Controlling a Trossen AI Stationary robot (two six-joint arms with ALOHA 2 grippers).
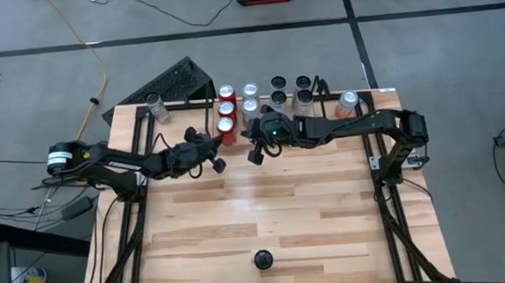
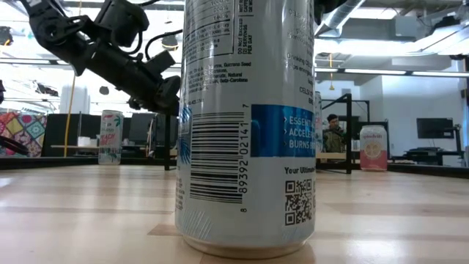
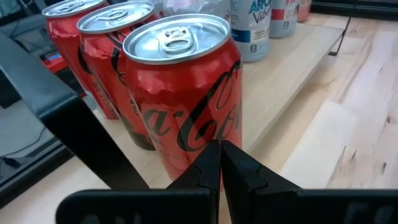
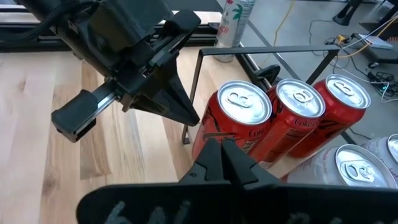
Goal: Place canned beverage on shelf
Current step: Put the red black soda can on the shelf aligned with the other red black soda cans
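Three red cans (image 1: 226,113) stand in a row on the shelf (image 1: 199,99) at the far edge of the tabletop (image 1: 265,211), beside silver and dark cans. The left hand (image 1: 210,142) and right hand (image 1: 258,139), both closed and empty, are near the nearest red can.

The shelf (image 1: 315,92), a light wooden board with black metal end frames, sat at the table's far edge. Three red cola cans (image 1: 226,110) stood upright in a row at its left end, with silver and darker cans (image 1: 278,93) beside them, apparently two rows deep.
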